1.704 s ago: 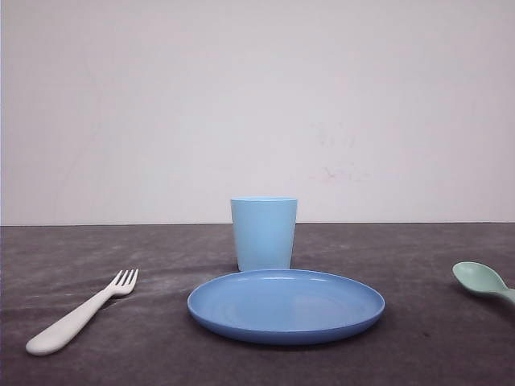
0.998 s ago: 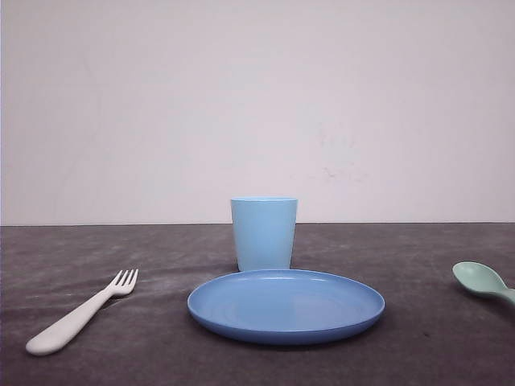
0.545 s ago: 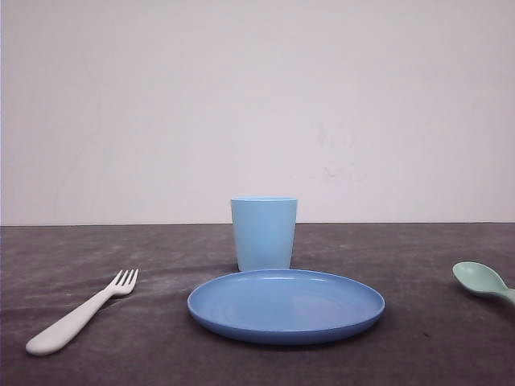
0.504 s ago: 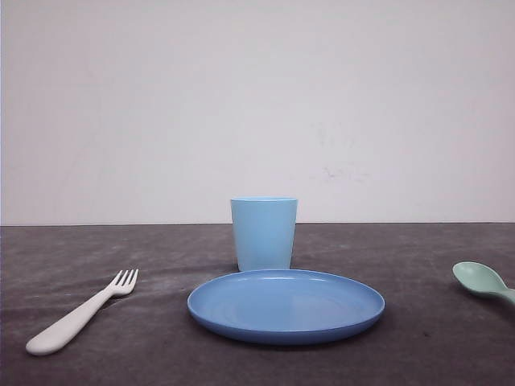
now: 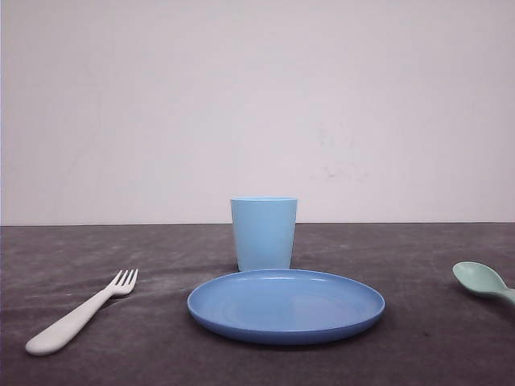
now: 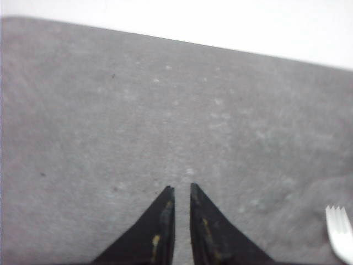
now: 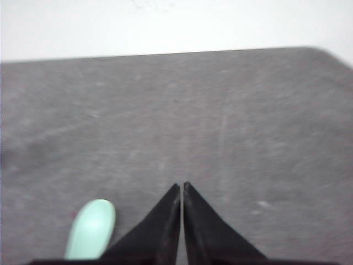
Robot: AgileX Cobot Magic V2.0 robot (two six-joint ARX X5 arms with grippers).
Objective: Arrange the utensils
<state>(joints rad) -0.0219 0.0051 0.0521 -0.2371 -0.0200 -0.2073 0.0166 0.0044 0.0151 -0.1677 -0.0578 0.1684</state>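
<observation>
While the fork [image 5: 79, 316] and spoon [image 5: 483, 281] lie apart, the left gripper [image 6: 180, 190] and right gripper [image 7: 182, 186] are pinched closed — holding nothing.

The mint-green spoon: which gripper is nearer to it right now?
Right. The right gripper hangs shut close beside the spoon; the left gripper sits by the fork across the table.

— What sort of place am I looking into?

— A staged test bench, I'd say, not a kitchen. I see a bare white wall [image 5: 257, 104] behind a table [image 5: 418, 249] under dark grey cloth.

— Anything homely?

— Just plastic tableware: a cup [image 5: 264, 233], a plate [image 5: 286, 305], a fork [image 5: 76, 318], a spoon [image 5: 481, 280].
</observation>
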